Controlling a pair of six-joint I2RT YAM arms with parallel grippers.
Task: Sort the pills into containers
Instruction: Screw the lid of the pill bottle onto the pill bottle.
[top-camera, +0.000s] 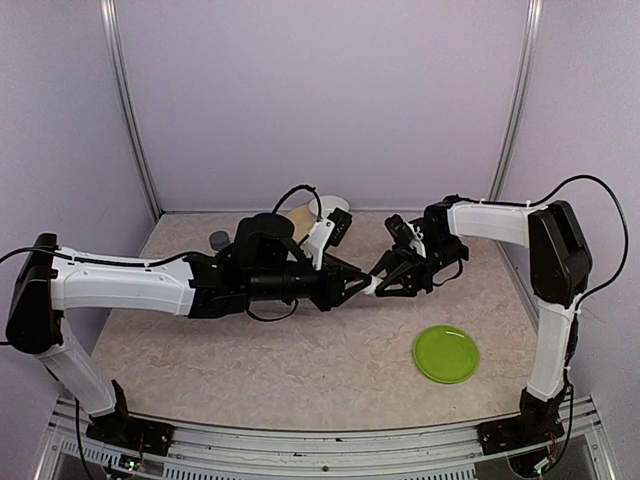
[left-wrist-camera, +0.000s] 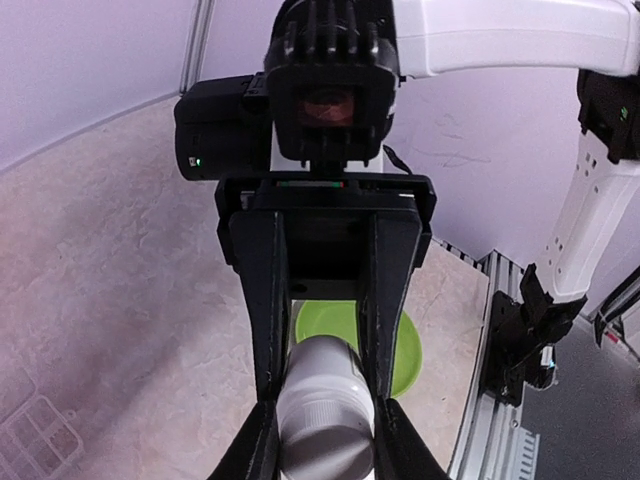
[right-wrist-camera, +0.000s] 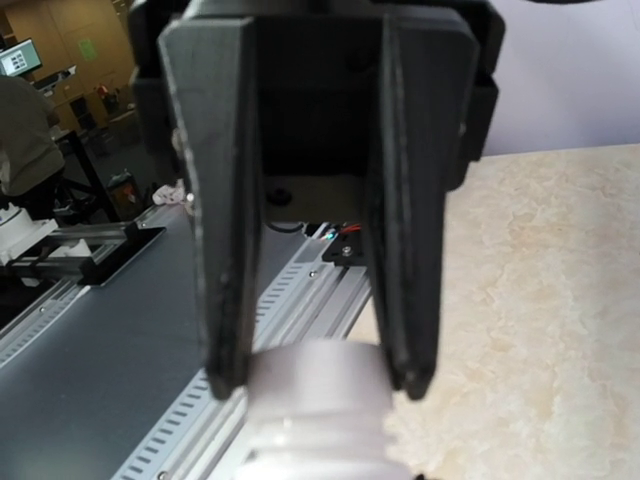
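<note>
From above, my left arm reaches low and long across the mottled beige table (top-camera: 300, 350), forearm nearly level. My right arm rises at the table's side, bends at the elbow and comes back inward. My left gripper (top-camera: 362, 286) and right gripper (top-camera: 388, 280) meet nose to nose over the middle of the table, with a small white bottle (top-camera: 373, 287) bridging them. A glossy green plate (top-camera: 446, 353) lies flat on the table, near my right arm's base. I cannot pick out the pill box from here.

Through my left wrist, the white bottle (left-wrist-camera: 320, 420) points at the lens, a smooth matte plastic cylinder with a round end. My left gripper (left-wrist-camera: 322, 455) has its curved black fingertips against either side of that end. They seem to press on it, though the frame edge cuts them off. The right gripper (left-wrist-camera: 322, 385) faces me, its long flat black fingers clamped along the bottle's body. The clear, gridded pill box (left-wrist-camera: 35, 440) lies flat on the table in the lower left corner, well apart from the bottle.

Through my right wrist, my right gripper (right-wrist-camera: 318, 375) has its two straight, dull black fingers squeezed on the white bottle (right-wrist-camera: 320, 420), which shows ridges like threads just below them.
</note>
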